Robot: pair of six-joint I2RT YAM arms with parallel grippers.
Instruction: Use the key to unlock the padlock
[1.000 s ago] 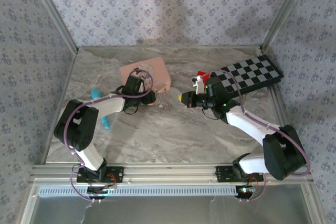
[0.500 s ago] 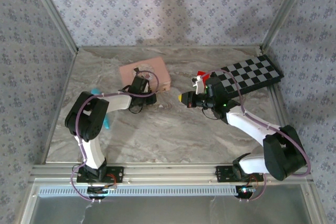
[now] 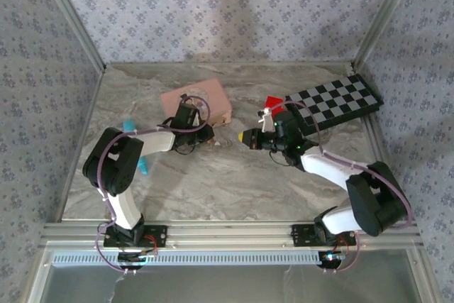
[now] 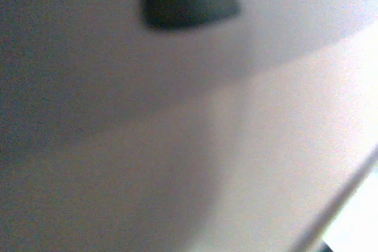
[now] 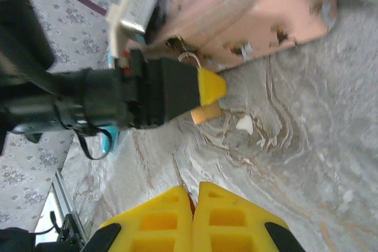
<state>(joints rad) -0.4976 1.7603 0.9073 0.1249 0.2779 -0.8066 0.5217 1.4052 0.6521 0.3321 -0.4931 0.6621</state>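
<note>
Padlock (image 5: 188, 57) position and claw states, two-arm rig on a marbled desk (image 3: 234, 182). From the right wrist, the padlock's silver shackle shows as a small loop against the near side of the pink box (image 5: 254, 10), just beyond the yellow tip of the left claw (image 5: 209, 100). The lock is at the claw beside the box, and its brass body is largely hidden. The left claw reaches in from the left and lies low over the desk. One yellow fingertip sits above the visible, darker orange part of the padlock's body; whether the claw grips anything cannot be told from this angle. A small white chip (image 5: 243, 124) lies on the desk just beside that claw. The right claw (image 5: 193, 190) is closed, its two yellow fingers pressed together along a thin seam, and it points left toward the left claw from a short way off. From overhead, the pink box lies at far left-centre of the desk and the right claw hangs to its right. A black-and-white chequered board (image 3: 333, 101) lies at the far right with a small red item (image 3: 272, 102) at its left end. A teal object (image 3: 130, 127) lies at the left, partly under the left arm.
</note>
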